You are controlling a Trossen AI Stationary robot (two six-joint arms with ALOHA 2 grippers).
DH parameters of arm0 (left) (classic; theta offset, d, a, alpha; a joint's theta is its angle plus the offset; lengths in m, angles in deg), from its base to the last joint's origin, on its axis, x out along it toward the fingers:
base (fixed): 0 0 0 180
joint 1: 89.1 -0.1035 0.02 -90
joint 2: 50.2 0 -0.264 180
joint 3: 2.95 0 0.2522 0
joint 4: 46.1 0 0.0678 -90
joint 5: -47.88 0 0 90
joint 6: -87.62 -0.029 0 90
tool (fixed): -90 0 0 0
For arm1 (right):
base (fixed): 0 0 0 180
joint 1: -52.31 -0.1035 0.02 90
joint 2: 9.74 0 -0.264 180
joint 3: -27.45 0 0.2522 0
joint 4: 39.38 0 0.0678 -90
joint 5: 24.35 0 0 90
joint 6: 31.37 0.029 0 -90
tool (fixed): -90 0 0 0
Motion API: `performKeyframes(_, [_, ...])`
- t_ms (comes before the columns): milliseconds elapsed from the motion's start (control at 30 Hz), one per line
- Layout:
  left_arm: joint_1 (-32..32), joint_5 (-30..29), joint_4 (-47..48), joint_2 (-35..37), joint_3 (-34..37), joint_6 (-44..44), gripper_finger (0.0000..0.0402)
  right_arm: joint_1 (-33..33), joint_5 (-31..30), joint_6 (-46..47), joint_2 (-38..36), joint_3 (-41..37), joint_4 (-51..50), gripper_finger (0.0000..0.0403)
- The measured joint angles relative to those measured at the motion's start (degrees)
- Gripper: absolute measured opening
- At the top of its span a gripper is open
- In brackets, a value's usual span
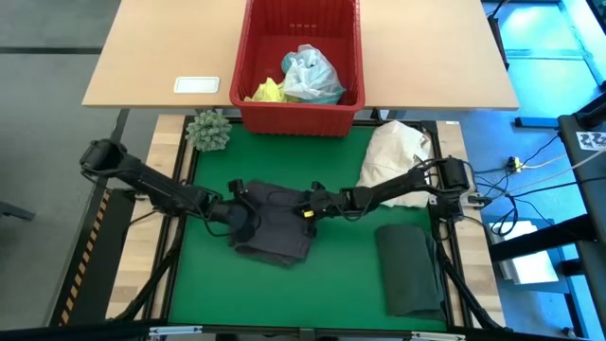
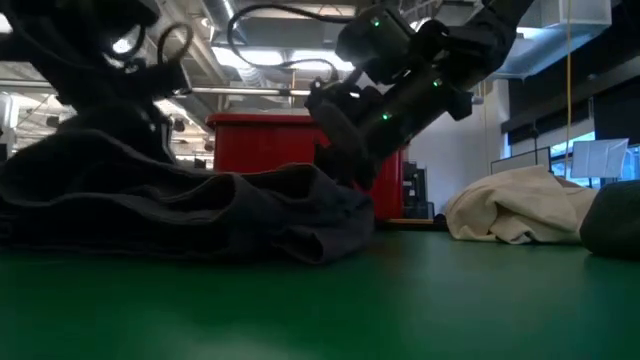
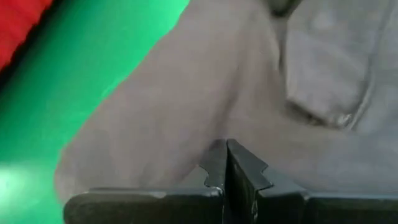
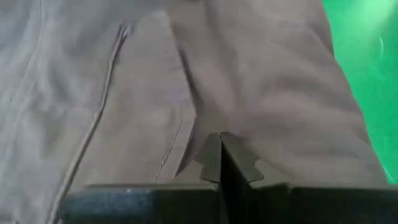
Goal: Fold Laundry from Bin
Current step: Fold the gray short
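Note:
A grey garment (image 1: 275, 225) lies crumpled in the middle of the green mat (image 1: 204, 284). My left gripper (image 1: 239, 214) is shut at the garment's left part, and the cloth (image 3: 186, 93) fills its wrist view. My right gripper (image 1: 309, 204) is shut at the garment's far right part (image 4: 155, 81); in the low view it slants down behind the cloth hump (image 2: 300, 200). The red bin (image 1: 248, 66) stands beyond the mat's far edge and holds turquoise (image 1: 312, 76) and yellow (image 1: 268, 92) laundry. My left gripper has its shut fingertips (image 3: 239, 163) against the grey garment's left part (image 3: 186, 143), slanting down from the table's left. No cloth shows between the fingers. The garment lies on the mat. My right gripper sets its shut fingertips (image 4: 239, 155) on the garment's upper layer beside a stitched seam (image 4: 180, 134), slanting down from the table's right. No cloth shows between the fingers, and I cannot tell whether they press it.
A folded dark green garment (image 1: 409, 270) lies at the mat's near right. A cream-white cloth bundle (image 1: 398, 156) sits at the far right. A green spiky ball (image 1: 208, 130) is at the far left corner. A white card (image 1: 197, 85) lies on the wooden table (image 1: 426, 57).

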Motion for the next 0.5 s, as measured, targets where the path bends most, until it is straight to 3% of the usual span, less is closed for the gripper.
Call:
performKeyframes(300, [-5.8,-0.3,-1.4,0.0,1.1,0.4,0.0002,0.6,-0.5,-1.2,0.0,0.0,-3.0,0.0001])
performKeyframes(500, [-5.4,-1.7,-0.8,1.7,-5.4,-7.9,0.0001,0.6,0.7,-3.2,-4.3,-0.1,-3.3,0.0001])
